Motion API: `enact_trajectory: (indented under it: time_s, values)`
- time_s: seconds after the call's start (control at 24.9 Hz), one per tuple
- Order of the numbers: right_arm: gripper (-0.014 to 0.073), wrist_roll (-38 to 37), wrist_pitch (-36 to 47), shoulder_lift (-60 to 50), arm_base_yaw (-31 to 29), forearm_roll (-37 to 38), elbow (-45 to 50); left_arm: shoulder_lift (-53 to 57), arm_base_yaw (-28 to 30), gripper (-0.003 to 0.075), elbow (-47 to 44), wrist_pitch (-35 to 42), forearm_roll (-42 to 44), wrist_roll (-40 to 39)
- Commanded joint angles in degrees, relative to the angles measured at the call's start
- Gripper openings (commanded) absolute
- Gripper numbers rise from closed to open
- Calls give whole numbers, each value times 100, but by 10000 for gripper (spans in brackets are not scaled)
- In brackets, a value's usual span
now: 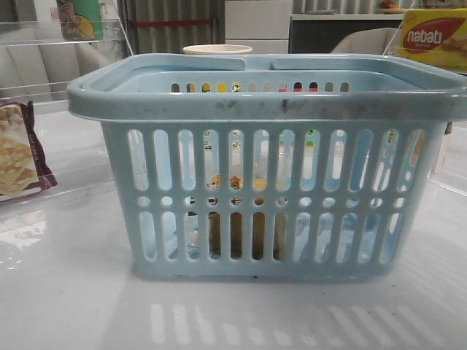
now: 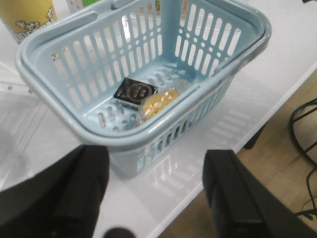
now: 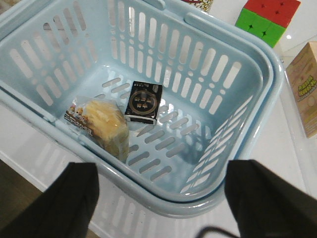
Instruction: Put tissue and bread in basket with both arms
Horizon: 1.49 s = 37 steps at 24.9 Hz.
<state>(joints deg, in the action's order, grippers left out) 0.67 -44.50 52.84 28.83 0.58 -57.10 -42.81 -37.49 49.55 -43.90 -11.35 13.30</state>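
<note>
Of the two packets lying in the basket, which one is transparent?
The bread: its golden loaf shows through clear plastic. The other, a small black packet with a round emblem, is opaque.

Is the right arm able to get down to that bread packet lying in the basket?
Probably yes. The right gripper hangs open above the basket, whose top is uncovered, and the bread lies exposed on the floor beside a black packet.

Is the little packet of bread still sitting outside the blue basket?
No, the bread lies on the floor of the basket, beside a small black packet.
</note>
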Motion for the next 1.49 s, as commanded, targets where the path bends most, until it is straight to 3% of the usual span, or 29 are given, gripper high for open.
enact_trajectory:
  time_s: [0.0,0.2,0.52,0.6,0.72,0.8,0.92,1.08,1.45]
  values:
    - [623,43,324,-78,-1,84,-135,694,-52,475,-274,128,366,-686]
    - [623,43,-128,-78,-1,192,-135,1521,-52,475,-703,-500,1717,-1833]
    - [623,-33,-312,-1182,-1,275,680,1672,-52,470,-741,-505,1873,-1839]
    - [623,-33,-317,-1524,-1,280,1003,1672,-52,426,-754,-505,1873,-1839]
    - [605,-67,-323,-1925,-1,269,1373,1672,-52,300,-754,-505,1873,-1839]
    - [522,-67,-387,-2065,-1,270,1513,1672,-52,223,-754,-494,1873,-1839]
    - [298,-67,-577,-2109,-1,270,1597,1672,-52,110,-754,-494,1873,-1839]
    - [75,-67,-658,-2109,-1,270,1597,1672,-52,91,-754,-472,1873,-1839]
    - [57,-67,-658,-2109,-1,275,1597,1672,-52,91,-754,-472,1873,-1839]
